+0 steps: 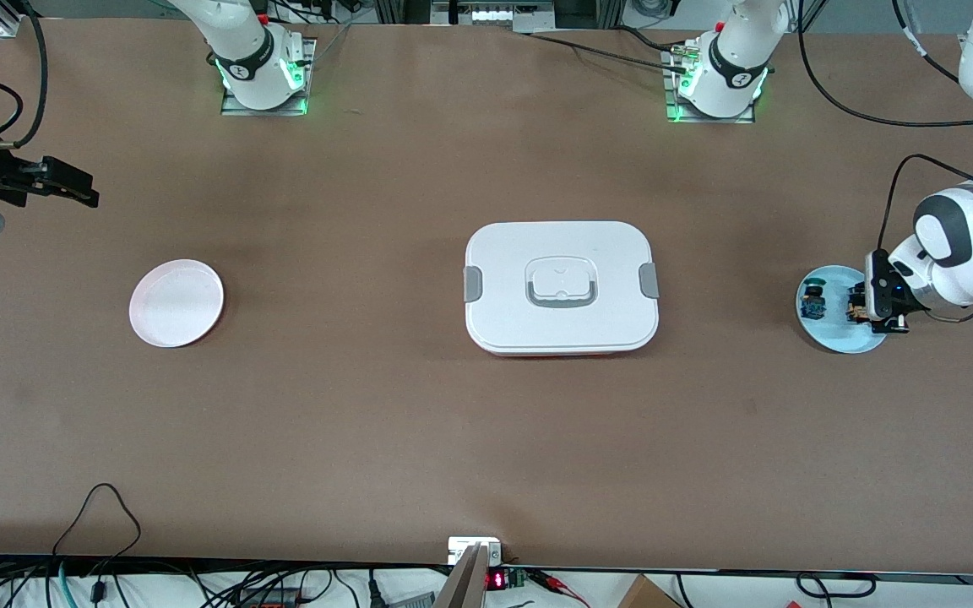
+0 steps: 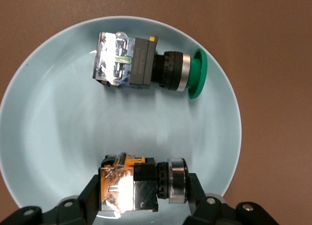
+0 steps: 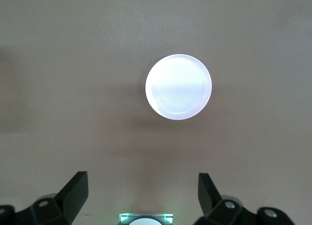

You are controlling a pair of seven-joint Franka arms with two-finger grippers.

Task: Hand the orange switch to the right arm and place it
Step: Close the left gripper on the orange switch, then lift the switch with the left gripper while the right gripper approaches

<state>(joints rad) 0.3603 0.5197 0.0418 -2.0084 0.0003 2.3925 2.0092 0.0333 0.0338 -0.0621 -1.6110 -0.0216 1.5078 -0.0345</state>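
Grip looks set: the left gripper [image 2: 141, 198] has its two black fingers [image 2: 87, 195] clamped end to end on the orange switch [image 2: 141, 183], a small part with an orange-tan body, shiny metal contacts and a silver-ringed black cap. It lies on its side in the round pale blue plate [image 1: 833, 333] at the left arm's end of the table. Going by the front view as a clock face, that plate sits at about 3 o'clock, well in from the table's edge.

Squeezing along the switch's length probably makes sense, since the flat body end and the cap give the pads something square to press on. The other switch [image 2: 146, 64], blue-bodied with a green cap, lies on the same plate, apart from the held one, so a straight lift should clear it. The plate rim is low and shouldn't snag.

The right gripper [image 1: 56, 181] hangs over bare table at about 9 o'clock with its fingers spread wide, holding nothing, waiting. Below it, a bit nearer the front camera, sits the round white plate [image 1: 176, 302], likely the drop-off spot.

Dead centre is a white rectangular lidded box [image 1: 561, 287] with grey side clips. Any handover probably happens above or around it, and there's plenty of open brown tabletop [image 1: 368, 422] either way
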